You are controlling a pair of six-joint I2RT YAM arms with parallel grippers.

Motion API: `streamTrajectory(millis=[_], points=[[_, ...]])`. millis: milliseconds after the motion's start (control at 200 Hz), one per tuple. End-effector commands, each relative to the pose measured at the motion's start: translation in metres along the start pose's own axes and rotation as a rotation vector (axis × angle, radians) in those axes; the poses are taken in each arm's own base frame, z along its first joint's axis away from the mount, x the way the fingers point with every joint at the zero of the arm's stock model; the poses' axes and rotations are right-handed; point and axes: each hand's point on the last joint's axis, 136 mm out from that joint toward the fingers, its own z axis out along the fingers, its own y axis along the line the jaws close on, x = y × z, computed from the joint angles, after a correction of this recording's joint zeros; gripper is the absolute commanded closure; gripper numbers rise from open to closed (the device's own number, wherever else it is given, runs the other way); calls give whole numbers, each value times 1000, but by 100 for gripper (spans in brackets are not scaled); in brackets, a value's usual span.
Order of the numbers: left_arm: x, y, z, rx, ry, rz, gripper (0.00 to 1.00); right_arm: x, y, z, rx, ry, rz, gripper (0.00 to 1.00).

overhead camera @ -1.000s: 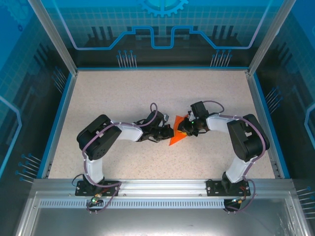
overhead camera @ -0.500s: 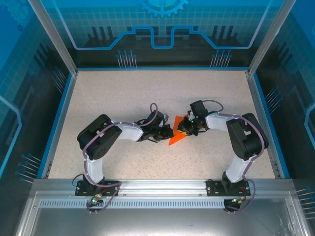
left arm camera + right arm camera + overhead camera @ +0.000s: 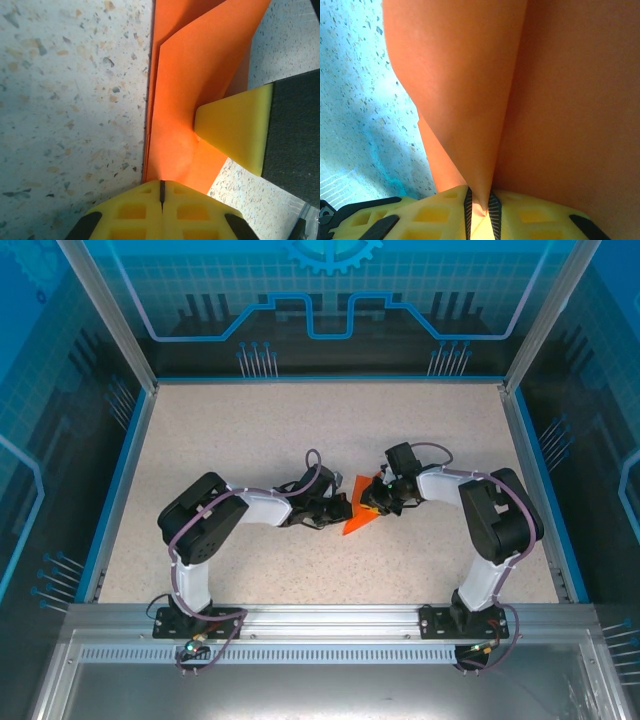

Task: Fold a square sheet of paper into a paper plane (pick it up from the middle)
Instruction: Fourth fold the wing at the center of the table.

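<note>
1. Speckled desk (image 3: 250, 430), boxed in by blue panels (image 3: 330, 300), carries the paper (image 3: 356, 517) near its middle, a little toward the near side.
2. From above, the paper is an orange wedge, no flat square, with its point aimed at the near left.
3. At least two layers show in the left wrist view. One sheet lies over another, and a straight folded edge rests flat on the desk.
4. In the right wrist view, one flap stands up off the rest and curves into a loose fold.
5. Right gripper (image 3: 479, 200) is partly open around that raised fold, which runs down between its yellow pads.
6. Left gripper (image 3: 161, 186) has its jaws fully together at the paper's left edge. I cannot tell whether it nips the paper or merely presses there.
7. A yellow finger (image 3: 230, 132), most likely the right gripper's, touches the top layer just beside the left gripper and dimples it.
8. Both arms reach inward from the near rail (image 3: 320, 615), and the grippers nearly meet over the paper.
9. Progress, as I judge it: the early folds are made and the current one is only half set.
10. Left to do: flatten this flap, crease it, then fold the wings. No slim dart with a centre crease is visible yet.
</note>
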Motion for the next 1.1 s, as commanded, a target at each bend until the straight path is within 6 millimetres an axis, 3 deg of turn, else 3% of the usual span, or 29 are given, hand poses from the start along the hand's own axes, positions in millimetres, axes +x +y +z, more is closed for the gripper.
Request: streamTrajectory(millis=[0,235,440,460,530,725,860,1090], points=[[9,18,6,-82,30,11,97,25,-69,20,245,66,88,78],[15,24,7,-121,51,16,98,21,-59,13,218,56,78,78],[19,27,7,-144,76,13,100,16,-35,-1,144,36,44,74],[20,29,7,-150,82,10,100,7,-22,-7,117,11,24,73],[24,32,7,-166,99,9,100,1,-4,-19,71,-13,-18,71],[29,38,6,-202,120,16,100,-6,27,-49,-12,-62,-126,69],[29,37,8,-204,126,27,100,0,36,-49,-61,-37,-188,81],[30,35,11,-207,136,41,100,10,44,-26,-108,62,-234,94]])
